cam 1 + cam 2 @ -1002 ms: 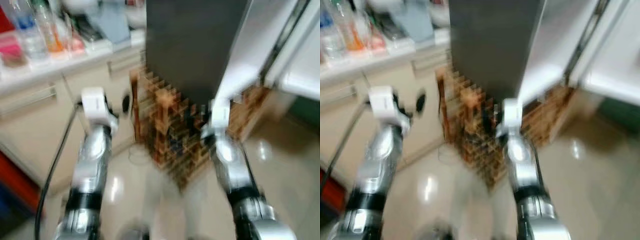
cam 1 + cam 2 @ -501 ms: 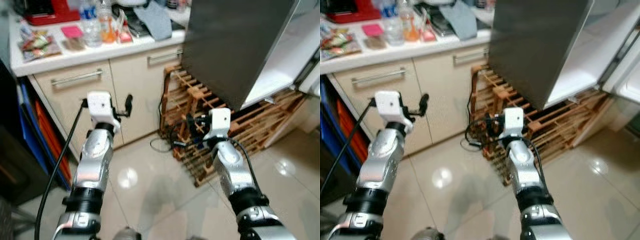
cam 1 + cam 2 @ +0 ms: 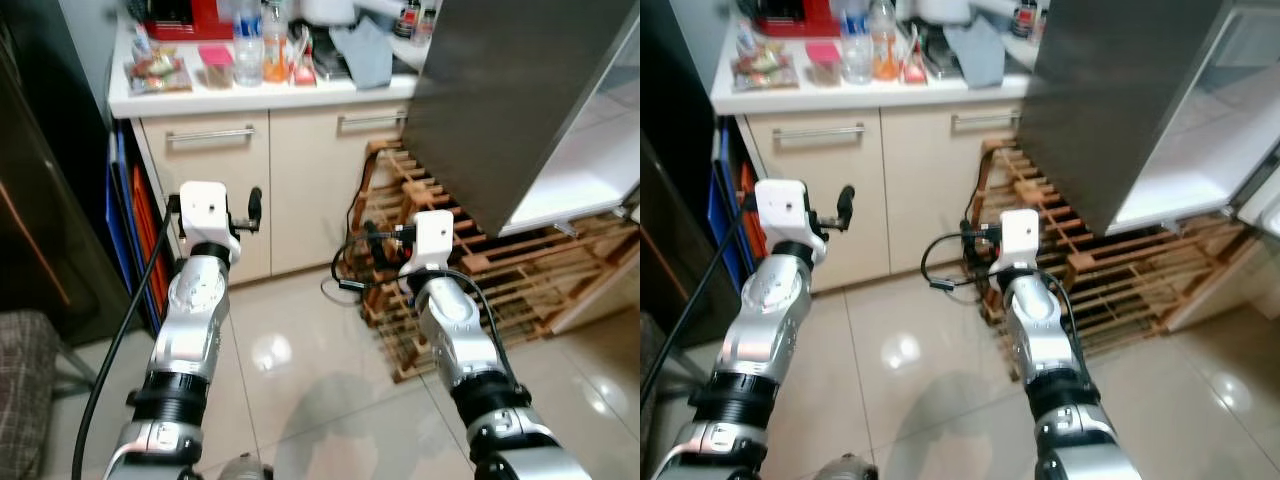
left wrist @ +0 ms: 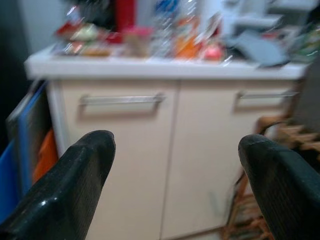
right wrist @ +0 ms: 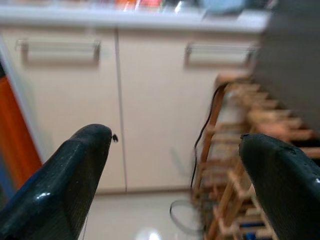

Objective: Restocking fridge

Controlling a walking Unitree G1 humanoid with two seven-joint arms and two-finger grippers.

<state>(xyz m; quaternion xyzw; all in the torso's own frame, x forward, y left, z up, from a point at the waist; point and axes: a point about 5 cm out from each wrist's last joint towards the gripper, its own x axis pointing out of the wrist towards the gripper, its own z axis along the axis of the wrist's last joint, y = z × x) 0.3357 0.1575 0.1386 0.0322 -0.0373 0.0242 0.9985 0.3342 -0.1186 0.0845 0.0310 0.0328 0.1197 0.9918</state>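
From the head cameras, the robot faces a cream cabinet (image 3: 270, 190) whose bench (image 3: 250, 95) carries the stock: a clear water bottle (image 3: 247, 45), an orange drink bottle (image 3: 275, 45), a pink-lidded tub (image 3: 214, 66), a packet of snacks (image 3: 157, 68) and a folded grey cloth (image 3: 362, 52). To the robot's right the fridge door (image 3: 500, 100) hangs open, its white inner shelf (image 3: 580, 170) showing, above a wooden rack (image 3: 500, 290) on the tiled floor (image 3: 300, 360). Both silver arms are raised at mid height, well short of the bench, and carry nothing. This reads as the approach step: nothing has been picked up yet.

In the left wrist view, the left gripper (image 4: 175, 165) is spread wide and empty, its fingers (image 4: 75, 180) framing the cabinet's two bar handles (image 4: 122, 99), with the blurred bottles on the bench above.

In the right wrist view, the right gripper (image 5: 170, 165) is likewise wide apart and empty, aimed at the cabinet front and the rack's edge beside it.

The next move, as I judge it, calls for stepping closer and lifting one gripper to bench height to close on a bottle, the upright bottles being the easiest first grasp.
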